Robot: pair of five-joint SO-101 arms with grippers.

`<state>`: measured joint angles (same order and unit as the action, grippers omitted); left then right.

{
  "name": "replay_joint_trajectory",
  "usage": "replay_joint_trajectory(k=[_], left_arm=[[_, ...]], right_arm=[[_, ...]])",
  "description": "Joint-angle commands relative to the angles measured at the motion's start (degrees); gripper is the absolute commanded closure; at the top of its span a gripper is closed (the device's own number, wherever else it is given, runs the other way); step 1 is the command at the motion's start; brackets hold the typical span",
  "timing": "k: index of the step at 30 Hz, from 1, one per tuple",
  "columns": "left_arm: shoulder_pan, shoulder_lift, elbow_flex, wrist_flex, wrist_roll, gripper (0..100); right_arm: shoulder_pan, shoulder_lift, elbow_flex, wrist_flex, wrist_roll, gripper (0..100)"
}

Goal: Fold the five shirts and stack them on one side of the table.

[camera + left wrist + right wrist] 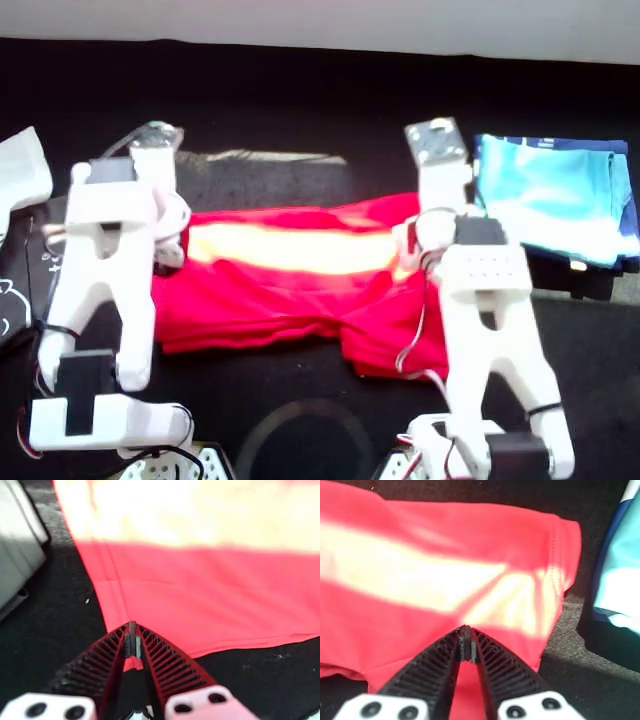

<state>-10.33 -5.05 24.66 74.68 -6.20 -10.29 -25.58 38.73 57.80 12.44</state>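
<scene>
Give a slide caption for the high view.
Left arm and right arm over a red shirt on the black table, folded blue shirt beside.

Right claw (466, 649) shut above red shirt (445, 570); folded blue shirt (620, 580) just beside, on black tabletop (565, 675).

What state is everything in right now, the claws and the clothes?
left gripper: shut above the red shirt's edge.
right gripper: shut above the red shirt.
red shirt: partly folded, rumpled, lying between the arms.
teal shirt: folded, resting on dark clothes.
</scene>
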Motion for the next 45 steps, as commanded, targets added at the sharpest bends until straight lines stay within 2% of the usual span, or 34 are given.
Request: replay_joint_trajectory(k=[1,5,12,21,27,32,34,38,41,45], left_arm=[[2.42,-3.65,10.24,-8.09,-0.35,99],[2.51,-4.26,16.13,-8.62,-0.44,99],[2.42,-4.26,22.73,-9.85,-5.19,99],[2.51,-4.35,23.34,-9.67,-5.19,99],[2.86,-6.73,23.43,-7.21,-5.1,99],[2.86,-16.84,24.22,-7.3,-5.1,99],[2.86,-20.18,25.8,-7.65,-5.1,99],[2.86,-23.16,29.14,-7.65,-5.1,99],[2.86,-22.81,30.11,-7.65,-5.19,99],[2.59,-21.67,29.85,-7.74,-5.19,99]], right_arm=[[-2.15,-7.16,12.35,-6.02,0.18,99.1],[-2.77,-12.53,22.55,-7.96,1.93,99.1],[-2.51,-18.95,34.51,-7.96,16.0,99.1],[-2.42,-28.09,41.71,-7.43,17.41,99.1],[-1.71,-34.77,41.27,4.09,24.79,99.1],[0.4,-42.07,38.2,8.31,25.14,98.9],[0.4,-44.18,35.74,9.89,25.14,96.6],[0.31,-44.0,34.15,13.58,25.49,82.6],[-3.21,-42.77,34.59,14.37,25.58,80.1],[-13.49,-39.69,36.09,14.37,25.23,80.1]])
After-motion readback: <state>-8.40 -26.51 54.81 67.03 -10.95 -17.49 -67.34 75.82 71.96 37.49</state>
